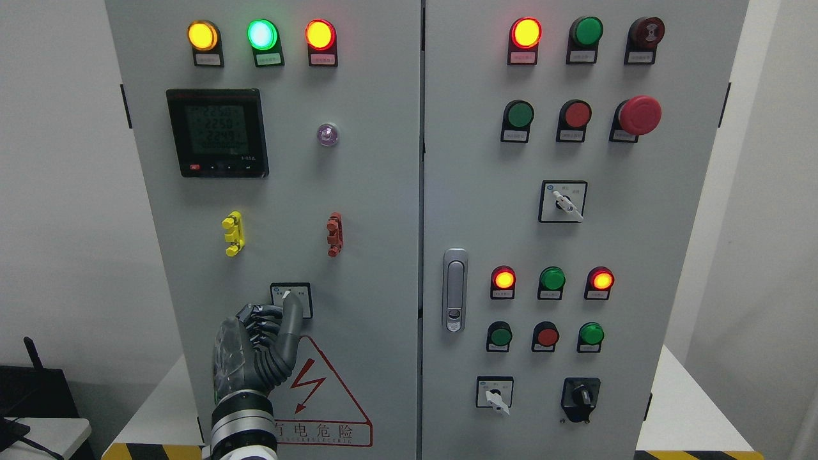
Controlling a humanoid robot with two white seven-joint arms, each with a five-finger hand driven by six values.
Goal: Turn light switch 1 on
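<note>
A small rotary selector switch point(304, 292), black-framed with a white knob tip point(285, 294), sits low on the cabinet's left door point(370, 211), just above the red lightning warning triangle point(319, 390). My left hand point(278, 308) rises from the bottom edge and is against this switch. Its thumb point(293, 319) lies over the knob and the other fingers point(257, 314) are curled at the knob's left side, pinching it. Most of the knob is hidden by the hand. My right arm is out of view.
The left door also carries three lit lamps point(262, 35), a digital meter point(217, 133) and yellow point(233, 233) and red point(334, 234) clips. The right door has lamps, push buttons, a red mushroom stop point(639, 115), a latch handle point(454, 291) and further selector switches point(562, 201).
</note>
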